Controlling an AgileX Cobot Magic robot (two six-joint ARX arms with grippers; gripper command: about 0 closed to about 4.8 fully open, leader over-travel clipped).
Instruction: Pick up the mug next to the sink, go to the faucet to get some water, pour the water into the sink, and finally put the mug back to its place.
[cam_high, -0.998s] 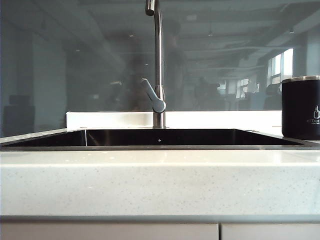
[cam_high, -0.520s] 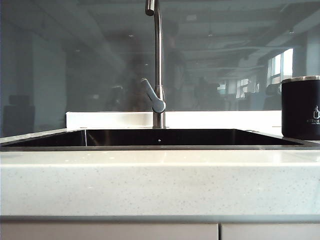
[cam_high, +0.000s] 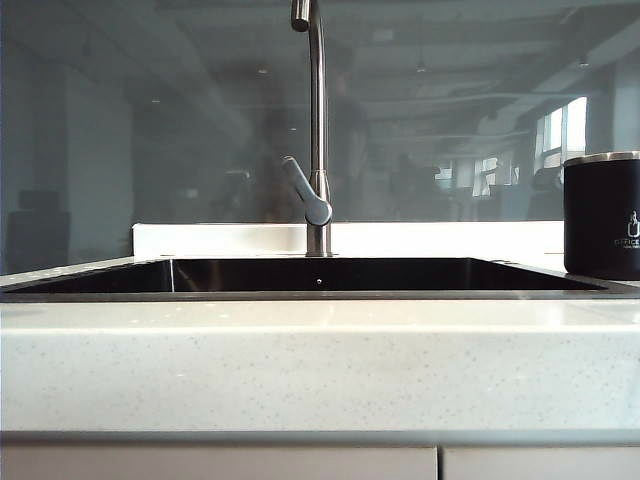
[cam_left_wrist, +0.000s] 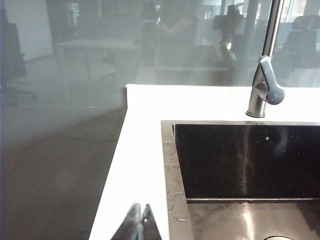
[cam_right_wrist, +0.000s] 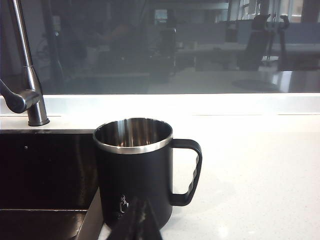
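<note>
The black mug (cam_high: 602, 215) with a silver rim stands upright on the white stone at the sink's right end. The wide dark sink (cam_high: 320, 275) lies in the middle, with the tall steel faucet (cam_high: 317, 130) behind it and its grey lever pointing left. Neither gripper shows in the exterior view. In the right wrist view my right gripper (cam_right_wrist: 141, 201) is shut and empty, just short of the mug (cam_right_wrist: 134, 165), whose handle points away from the sink (cam_right_wrist: 45, 170). My left gripper (cam_left_wrist: 141, 206) is shut and empty over the counter strip beside the sink's (cam_left_wrist: 245, 160) left end, away from the faucet (cam_left_wrist: 262, 95).
A glass pane (cam_high: 150, 120) rises behind the low white back ledge (cam_high: 220, 240). The thick stone counter front (cam_high: 320, 370) has cabinet doors below it. Bare counter (cam_right_wrist: 260, 170) stretches beyond the mug's handle. Water drops lie on the sink's metal rim (cam_left_wrist: 172, 185).
</note>
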